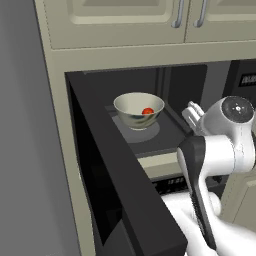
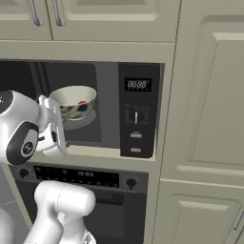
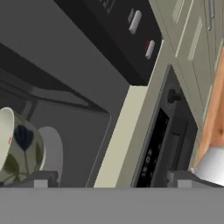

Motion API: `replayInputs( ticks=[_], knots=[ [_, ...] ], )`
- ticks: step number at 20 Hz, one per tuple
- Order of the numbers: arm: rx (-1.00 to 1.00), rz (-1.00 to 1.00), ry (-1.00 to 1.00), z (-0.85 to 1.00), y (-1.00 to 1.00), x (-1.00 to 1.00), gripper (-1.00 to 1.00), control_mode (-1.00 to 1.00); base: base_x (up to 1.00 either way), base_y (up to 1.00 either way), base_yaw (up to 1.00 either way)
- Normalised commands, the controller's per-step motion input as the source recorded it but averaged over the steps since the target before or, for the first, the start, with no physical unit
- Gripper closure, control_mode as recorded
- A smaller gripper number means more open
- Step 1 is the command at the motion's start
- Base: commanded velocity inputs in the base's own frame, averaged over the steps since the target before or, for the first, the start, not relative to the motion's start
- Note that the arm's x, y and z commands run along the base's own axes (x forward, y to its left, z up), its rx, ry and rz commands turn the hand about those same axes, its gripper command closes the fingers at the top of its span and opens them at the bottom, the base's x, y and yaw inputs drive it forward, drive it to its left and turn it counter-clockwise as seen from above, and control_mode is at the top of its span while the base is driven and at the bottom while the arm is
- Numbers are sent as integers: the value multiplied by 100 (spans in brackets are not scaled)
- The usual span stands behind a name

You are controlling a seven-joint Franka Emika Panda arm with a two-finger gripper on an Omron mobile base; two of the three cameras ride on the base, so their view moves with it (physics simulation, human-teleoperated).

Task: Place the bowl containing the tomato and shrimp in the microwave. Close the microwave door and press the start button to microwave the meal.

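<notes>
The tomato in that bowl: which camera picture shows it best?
The left base view: it looks down into the bowl at the tomato. The right base view shows a red sliver; the hand view, the bowl's outside.

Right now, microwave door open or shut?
Open. The microwave door swings out toward the base at left, and the bowl sits in plain sight inside the microwave cavity.

Bowl (image 1: 138,111) with tomato (image 1: 147,111) inside open microwave (image 2: 138,109)
</notes>
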Motion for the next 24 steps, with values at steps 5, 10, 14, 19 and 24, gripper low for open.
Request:
replayInputs(
  ticks=[5,10,14,19,24],
  knots=[
    [0,0,3,-5,-41,0,-100,-100,0,0,0],
    [0,0,0,-3,-21,0,-100,-100,0,0,0],
    [0,2,0,-2,0,1,-100,-100,0,0,0],
    [0,0,0,0,0,0,-100,100,-34,0,9],
    [0,0,0,0,0,0,-100,100,-46,0,14]
  ],
)
